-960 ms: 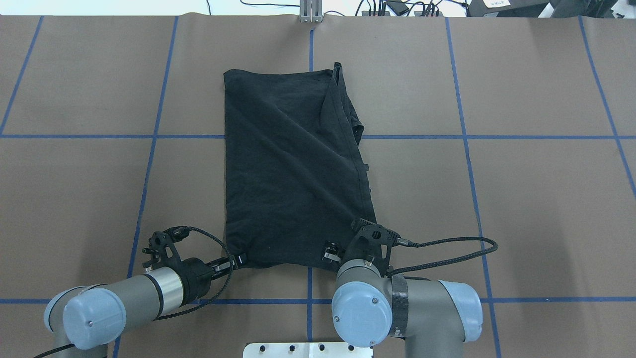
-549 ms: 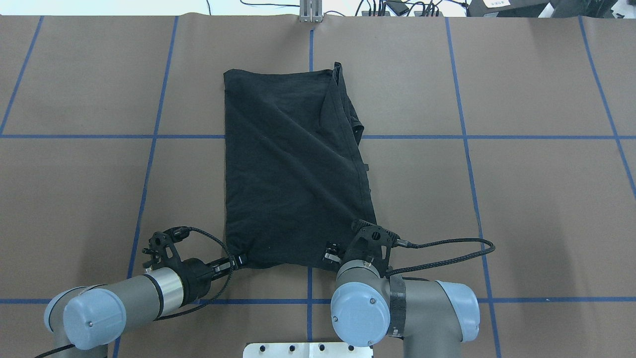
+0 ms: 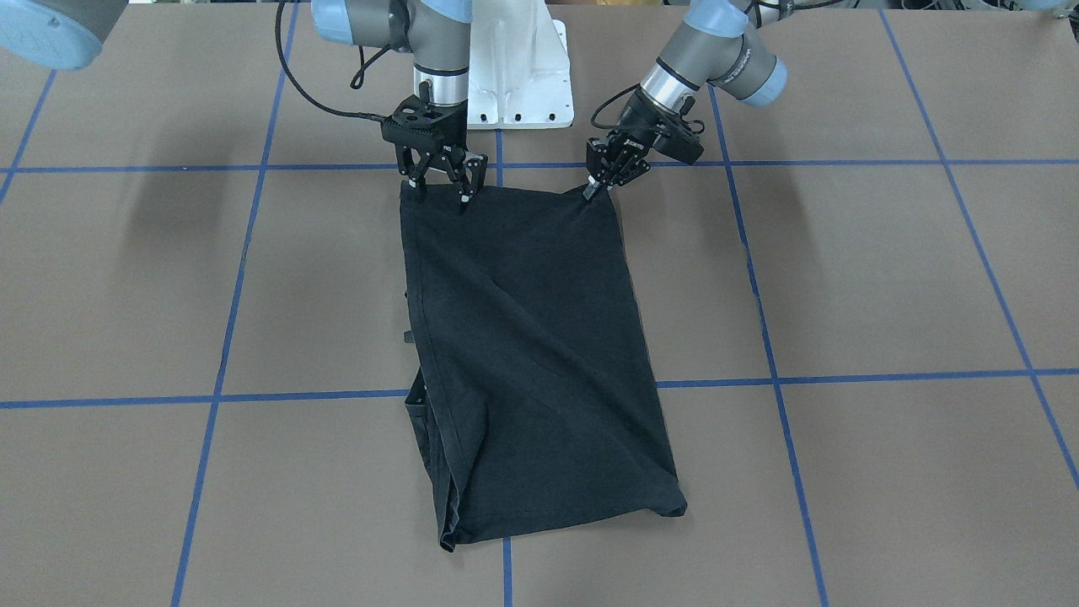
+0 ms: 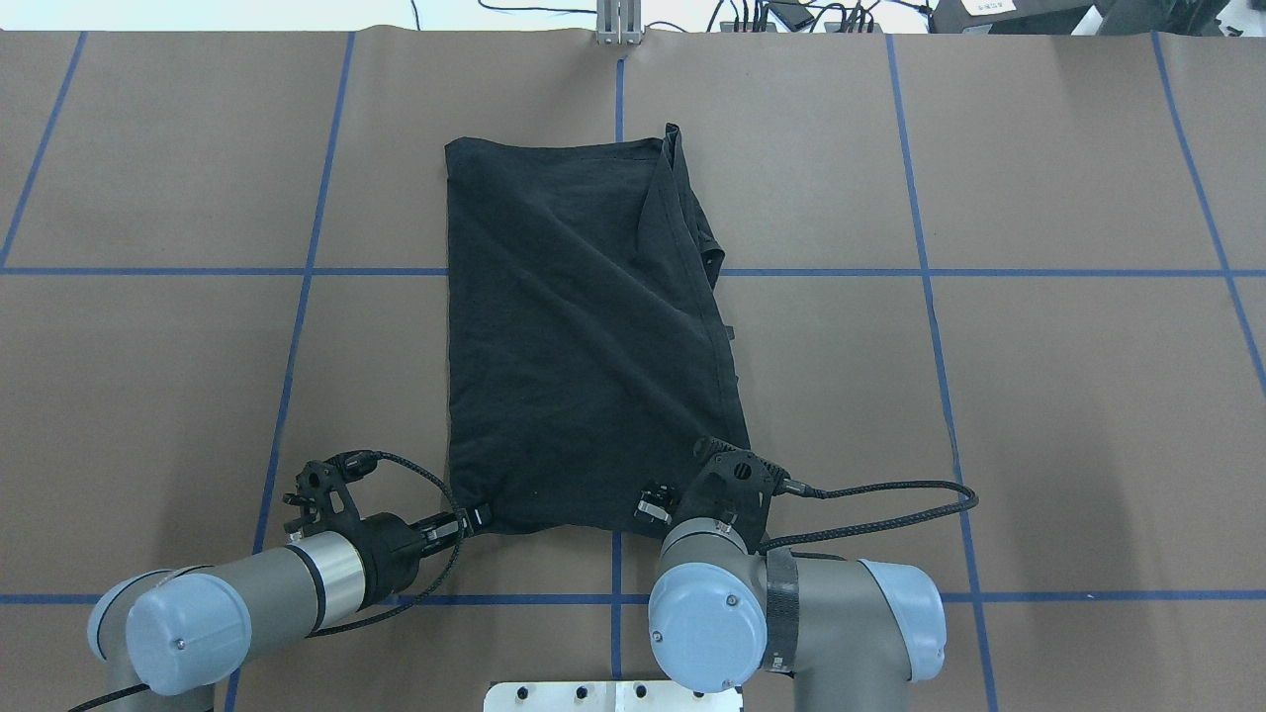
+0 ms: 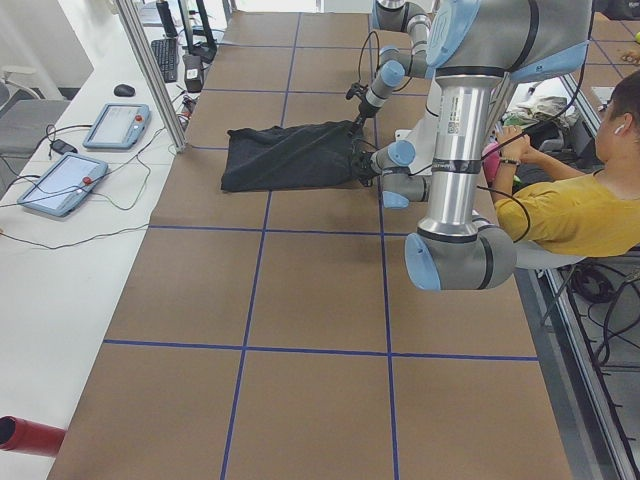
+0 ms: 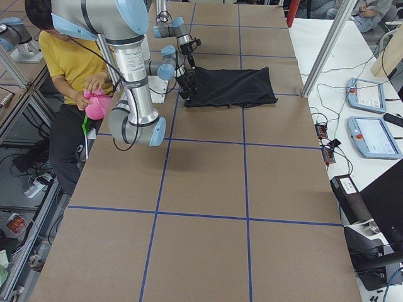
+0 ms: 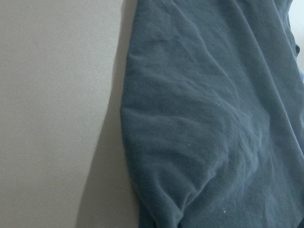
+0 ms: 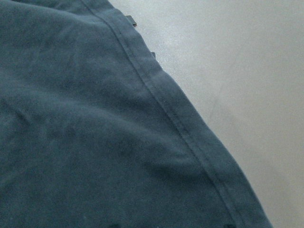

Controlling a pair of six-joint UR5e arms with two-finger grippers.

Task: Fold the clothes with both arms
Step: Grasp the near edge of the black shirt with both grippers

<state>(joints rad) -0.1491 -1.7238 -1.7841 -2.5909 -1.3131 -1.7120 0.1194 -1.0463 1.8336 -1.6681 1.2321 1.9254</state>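
Note:
The black T-shirt point(image 4: 584, 336) lies folded into a long strip in the middle of the brown table, plain side up, print hidden. It also shows in the front view point(image 3: 531, 337). My left gripper point(image 3: 593, 189) is shut on the shirt's near left corner, low at the table. My right gripper point(image 3: 438, 194) is open at the near right corner, its fingers spread over the hem. Only one right fingertip point(image 4: 651, 506) shows in the overhead view. Both wrist views show only cloth point(image 7: 213, 118) and the hem point(image 8: 190, 142) against the table.
The white mounting base point(image 3: 514, 76) stands just behind the grippers. Blue tape lines point(image 4: 307, 272) grid the table. A seated operator in yellow point(image 5: 580, 200) is beside the robot. Tablets point(image 5: 60, 180) lie on the side bench beyond the table's far edge.
The right arm's elbow and wrist have shifted slightly to the left. The left arm and the shirt have not visibly moved.

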